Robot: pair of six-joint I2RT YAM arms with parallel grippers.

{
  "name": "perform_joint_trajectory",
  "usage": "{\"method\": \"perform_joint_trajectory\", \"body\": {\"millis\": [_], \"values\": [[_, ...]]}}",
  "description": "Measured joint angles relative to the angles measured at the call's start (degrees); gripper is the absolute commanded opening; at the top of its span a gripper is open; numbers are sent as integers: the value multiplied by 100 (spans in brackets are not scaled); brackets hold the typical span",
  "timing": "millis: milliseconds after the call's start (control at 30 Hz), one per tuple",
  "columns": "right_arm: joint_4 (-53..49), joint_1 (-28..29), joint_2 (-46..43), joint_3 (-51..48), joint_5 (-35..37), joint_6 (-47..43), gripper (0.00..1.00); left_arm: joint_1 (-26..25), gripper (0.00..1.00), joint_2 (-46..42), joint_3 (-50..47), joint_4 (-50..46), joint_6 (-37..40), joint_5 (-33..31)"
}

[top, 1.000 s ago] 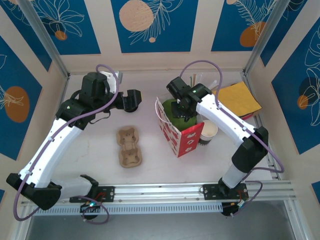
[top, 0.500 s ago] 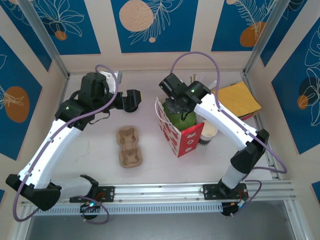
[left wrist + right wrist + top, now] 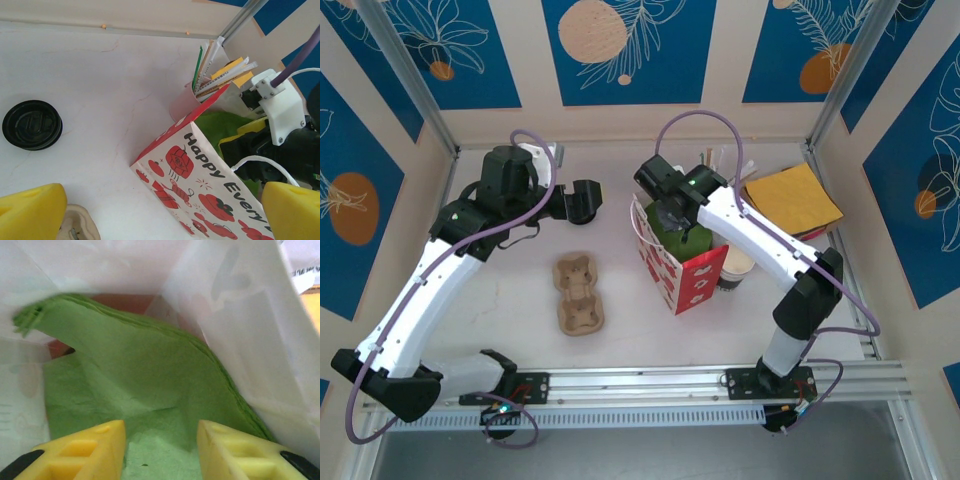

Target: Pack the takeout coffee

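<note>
No lidded takeout coffee is in view. A white cup with a dark band and no lid [image 3: 738, 264] stands right of the red-and-white paper bag [image 3: 692, 281]. A loose black lid [image 3: 32, 125] lies flat on the table. My right gripper [image 3: 684, 224] is open, its fingers dipped into the bag's mouth, hanging over green paper napkins [image 3: 145, 375] with nothing between the fingertips [image 3: 161, 440]. My left gripper [image 3: 584, 200] hovers open and empty left of the bag [image 3: 220, 190], facing its printed side.
A brown pulp cup carrier [image 3: 578, 293] lies left of the bag. A pink cup of stirrers [image 3: 186, 102] stands behind the bag. Yellow paper sheets [image 3: 795, 196] sit at the back right. Cage walls close in the table on three sides.
My right arm has shifted a little left and back over the bag's mouth, with the gripper still in the bag. The left arm has not moved.
</note>
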Motion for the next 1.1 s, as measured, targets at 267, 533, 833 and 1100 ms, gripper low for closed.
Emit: {"method": "perform_joint_trajectory", "body": {"millis": [267, 533, 833, 1100], "values": [[-13, -22, 11, 79, -173, 15, 42, 0, 100, 0, 0, 2, 44, 0], [-70, 33, -271, 835, -280, 61, 43, 0, 100, 11, 0, -2, 101, -61], [98, -127, -1681, 1010, -166, 37, 56, 13, 100, 267, 122, -203, 175, -452], [752, -1753, -3530, -402, -162, 17, 84, 116, 100, 334, 219, -365, 302, -1014]]}}
